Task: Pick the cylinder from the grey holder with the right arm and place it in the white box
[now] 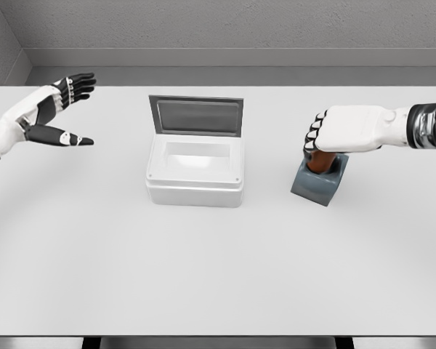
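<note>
White tabletop [218,276] against a grey wall, white box [195,174] near the middle with its grey lid standing open at the back. Right robot hand [333,138] comes in from the right edge, fingers curled around the top of the brown cylinder [320,161], which stands upright in the grey holder [320,183], to the right of the box and apart from it. Left robot hand [58,109] is at the far left above the tabletop, fingers spread, holding nothing.
</note>
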